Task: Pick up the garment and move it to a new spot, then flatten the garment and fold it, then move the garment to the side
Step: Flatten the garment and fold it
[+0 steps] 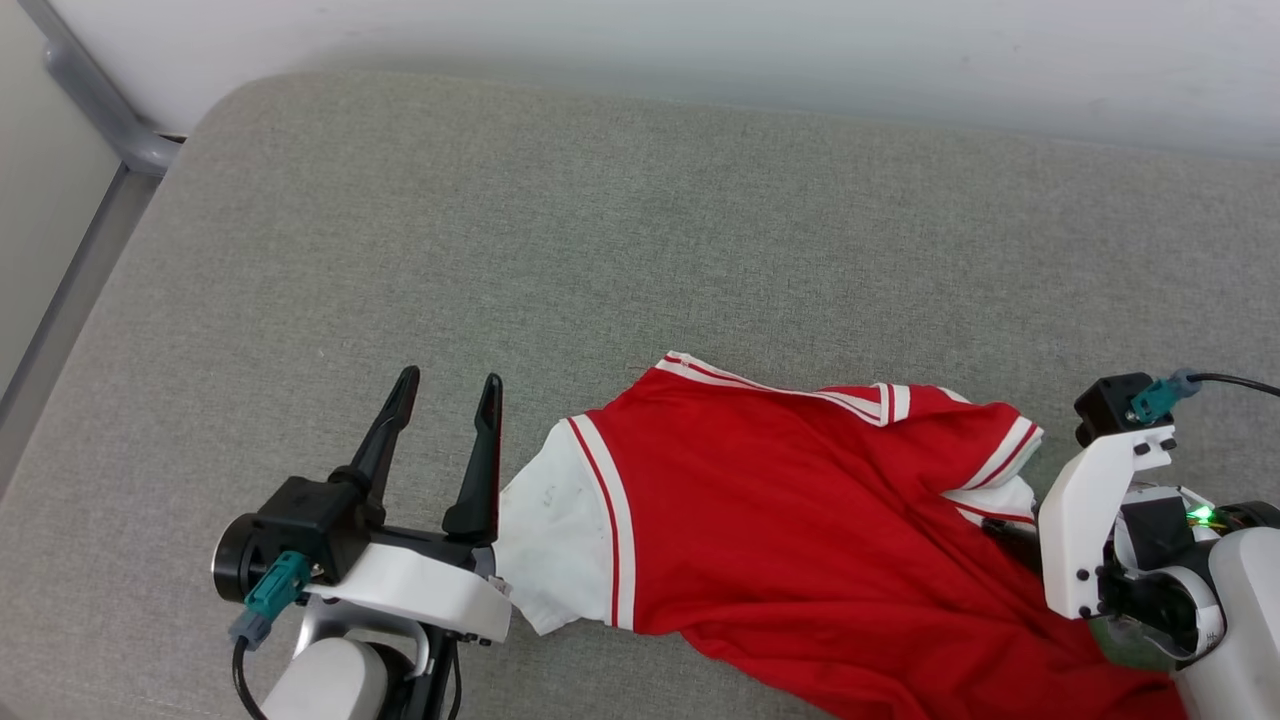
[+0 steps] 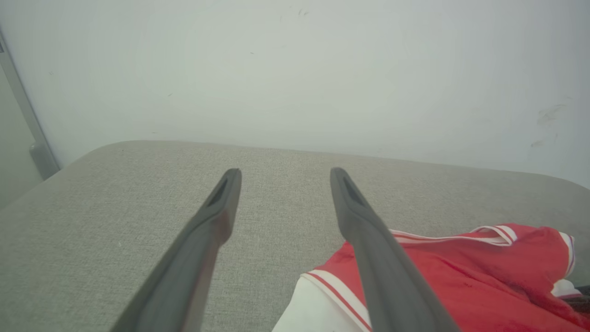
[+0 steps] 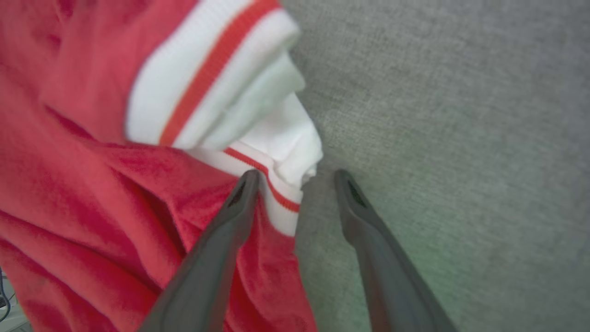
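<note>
Far left: a grey metal rail (image 1: 100, 115) runs along the edge of the grey fabric surface (image 1: 420, 240). A pale wall (image 1: 700, 40) bounds the far side.

Near left: the left gripper (image 1: 451, 378) is released. Its two fingers are spread, point toward the far side, and have nothing between them. Its right finger (image 2: 368, 240) stands just beside the white left sleeve (image 1: 550, 540).

Near centre to near right: the garment (image 1: 780, 500) lies crumpled on the surface. Red cloth faces up, striped trim runs along its far edge, and its near right part passes out of the head view's bottom edge. Lettering or numerals cannot be made out.

Near right: the right gripper (image 3: 296, 174) is released, with its fingers spread. In the right wrist view, one finger (image 3: 230, 221) lies against the red cloth. The other finger (image 3: 364, 221) is over bare grey surface. The striped edge of the bunched right sleeve (image 3: 276, 152) sits between the two tips and is not clamped.
</note>
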You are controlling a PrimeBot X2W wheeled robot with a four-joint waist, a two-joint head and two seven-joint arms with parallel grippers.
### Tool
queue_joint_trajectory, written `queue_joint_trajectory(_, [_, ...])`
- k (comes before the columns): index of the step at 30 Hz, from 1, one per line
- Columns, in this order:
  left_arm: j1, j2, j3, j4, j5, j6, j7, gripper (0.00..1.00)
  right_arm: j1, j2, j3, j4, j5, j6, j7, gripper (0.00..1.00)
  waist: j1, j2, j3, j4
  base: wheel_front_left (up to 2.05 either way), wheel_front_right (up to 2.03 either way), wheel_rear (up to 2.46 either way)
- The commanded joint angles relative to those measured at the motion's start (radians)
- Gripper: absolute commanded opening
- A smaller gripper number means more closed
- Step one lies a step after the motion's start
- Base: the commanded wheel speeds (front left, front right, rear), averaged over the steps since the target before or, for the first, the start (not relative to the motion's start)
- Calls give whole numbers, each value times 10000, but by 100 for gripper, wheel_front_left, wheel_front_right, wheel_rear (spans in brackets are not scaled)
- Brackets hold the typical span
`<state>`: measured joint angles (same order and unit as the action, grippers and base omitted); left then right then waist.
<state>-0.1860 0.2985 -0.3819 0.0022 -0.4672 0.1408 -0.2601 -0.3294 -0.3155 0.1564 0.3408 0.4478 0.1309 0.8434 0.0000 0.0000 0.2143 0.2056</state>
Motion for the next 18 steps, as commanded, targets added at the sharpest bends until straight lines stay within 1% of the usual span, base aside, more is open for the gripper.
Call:
queue_joint_trajectory(1, [-49,-41,47,24,104,-75,-69,100,234,120,281,461,82,-3,53,0,0,0,-14,-8,0,0,0])
queue_joint_trajectory(6, [142,-28,117,-8,309,-250,-69,100,-365,-232,94,131,234,-13,-683,0,0,0,-98,-167,0,0,0])
queue_joint_trajectory(10, [316,-88,214,89,343,-309,-61,100,-549,-353,-506,-365,134,-6,-1436,0,0,0,-286,-382,0,0,0])
queue_joint_trajectory(12, [418,-110,228,170,321,-320,-57,100,-350,-361,-979,-636,-72,-5,-1738,0,0,0,-392,-496,0,0,0])
queue_joint_trajectory(13, [574,-146,265,306,260,-371,-51,100,622,-7,-2569,-1348,-539,-5,-2048,0,0,0,-563,-787,0,0,0])
queue_joint_trajectory(15, [626,-161,271,382,215,-405,-51,100,1137,243,-3130,-1531,-719,-5,-2103,0,0,0,-606,-887,0,0,0])
queue_joint_trajectory(16, [680,-155,255,474,150,-418,-47,100,1738,606,-3683,-1577,-824,-5,-2117,0,0,0,-634,-971,0,0,0])
queue_joint_trajectory(18, [714,-153,247,542,136,-403,-27,100,2242,970,-4139,-1532,-963,-5,-2284,0,0,0,-648,-1032,0,0,0])
